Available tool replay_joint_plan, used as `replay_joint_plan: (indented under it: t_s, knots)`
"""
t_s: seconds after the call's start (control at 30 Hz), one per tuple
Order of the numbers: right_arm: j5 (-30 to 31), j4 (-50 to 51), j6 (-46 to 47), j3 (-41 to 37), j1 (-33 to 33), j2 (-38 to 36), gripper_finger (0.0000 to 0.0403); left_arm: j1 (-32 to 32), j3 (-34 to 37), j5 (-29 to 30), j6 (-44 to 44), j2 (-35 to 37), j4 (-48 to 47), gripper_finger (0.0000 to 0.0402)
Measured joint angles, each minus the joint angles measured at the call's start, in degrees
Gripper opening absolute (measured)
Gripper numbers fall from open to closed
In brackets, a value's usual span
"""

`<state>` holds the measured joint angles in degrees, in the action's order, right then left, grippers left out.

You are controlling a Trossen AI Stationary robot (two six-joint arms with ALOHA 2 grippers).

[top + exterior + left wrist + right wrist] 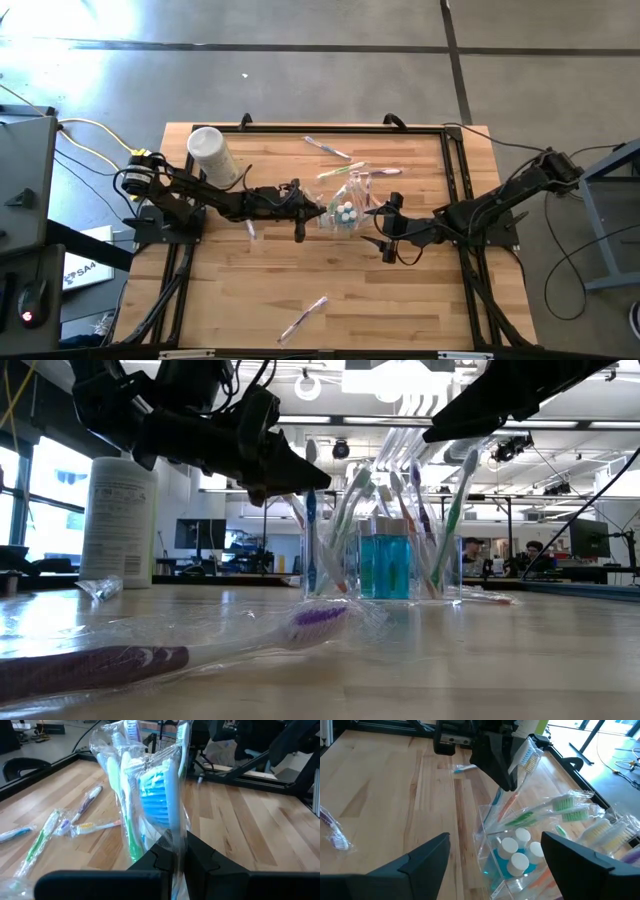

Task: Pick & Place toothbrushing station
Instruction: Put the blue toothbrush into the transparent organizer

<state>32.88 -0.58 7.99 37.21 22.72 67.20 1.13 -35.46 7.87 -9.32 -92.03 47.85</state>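
The toothbrushing station [345, 213], a clear boxy holder with a blue insert and white caps, stands mid-table on its base with several wrapped toothbrushes upright in it; it also shows in the low view [385, 565] and the right wrist view [515, 855]. My left gripper [316, 207] is at the station's left side, shut on a wrapped toothbrush [156, 795]. My right gripper [376, 229] is open just right of the station, its fingers [427, 856] spread on either side of it and touching nothing. My left gripper pinches a plastic-wrapped toothbrush [524, 757] between its two fingers [200, 857], just below the brush head. The fingers come from the table's left, slanting down, and lie across the brush. The brush stands nearly upright, its handle [501, 802] reaching down into the station.
A white cylindrical tub [212, 155] stands at the far left. Loose wrapped toothbrushes lie at the far middle [340, 160] and near the front edge [303, 320]; a purple one [150, 657] lies close to the low camera. Black rails [455, 170] frame the table.
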Motion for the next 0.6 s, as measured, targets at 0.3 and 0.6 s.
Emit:
replay_joint_plan:
  t_s: [0.3, 0.6]
  knots:
    - [0.00, -0.53, -0.04, 0.00, -0.25, 1.82, 0.0305, 0.00, -0.02, -0.62, 4.33, 0.00, 0.01, 0.0022]
    - [-1.38, -0.55, 0.21, 0.00, -3.27, 4.13, 0.0305, 0.00, -0.04, -1.35, 1.96, 0.00, 0.01, 0.0061]
